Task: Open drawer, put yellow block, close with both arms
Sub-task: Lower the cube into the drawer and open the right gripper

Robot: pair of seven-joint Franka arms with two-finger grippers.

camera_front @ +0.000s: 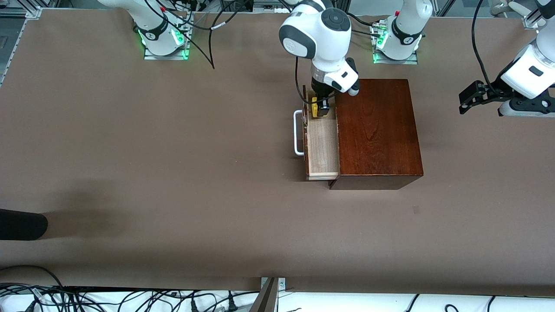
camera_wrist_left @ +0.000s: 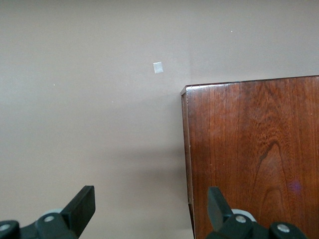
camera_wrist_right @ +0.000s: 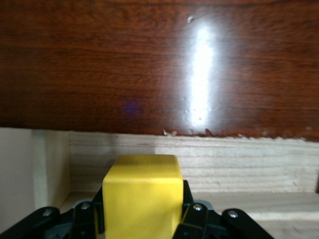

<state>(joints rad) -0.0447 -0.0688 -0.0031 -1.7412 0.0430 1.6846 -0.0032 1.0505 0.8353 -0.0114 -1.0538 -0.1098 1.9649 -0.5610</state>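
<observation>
The dark wooden box point(camera_front: 377, 130) stands toward the left arm's end of the table. Its drawer point(camera_front: 323, 147) is pulled out, pale inside, with a white loop handle point(camera_front: 298, 132). My right gripper point(camera_front: 320, 110) is down in the part of the drawer farther from the front camera, shut on the yellow block point(camera_front: 315, 107). The right wrist view shows the block point(camera_wrist_right: 142, 194) between the fingers, with the drawer's pale wall point(camera_wrist_right: 224, 164) and the dark box point(camera_wrist_right: 149, 64) ahead. My left gripper point(camera_front: 464, 103) hangs open and empty over the table beside the box. In the left wrist view point(camera_wrist_left: 149, 209) it is by the box's corner point(camera_wrist_left: 249, 149).
A dark rounded object point(camera_front: 21, 224) juts in at the table's edge at the right arm's end, nearer the front camera. Cables point(camera_front: 130, 299) lie along the near edge. A small square mark point(camera_front: 416, 210) is on the table nearer the camera than the box.
</observation>
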